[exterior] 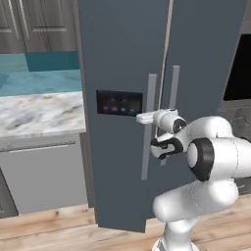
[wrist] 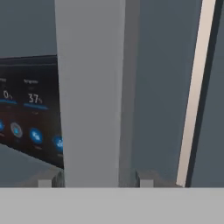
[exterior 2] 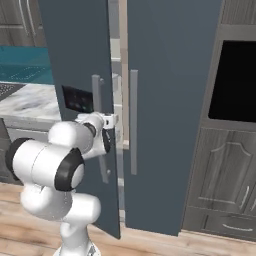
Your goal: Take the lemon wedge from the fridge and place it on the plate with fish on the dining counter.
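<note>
**Door handle could slip away**

I see the fridge door just cracked. My gripper sits closed around the handle, squeezing. Pull now and it slips. I can't see the lemon wedge; probably inside.

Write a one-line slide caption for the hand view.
The pincer straddles the left door's grey handle on the fridge, beside its blue-lit panel, with the door cracked open.

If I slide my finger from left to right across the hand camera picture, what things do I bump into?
Blue-lit panel → grey door handle → slate-blue fridge door → pale strip of the door gap → edge of the other door.
</note>
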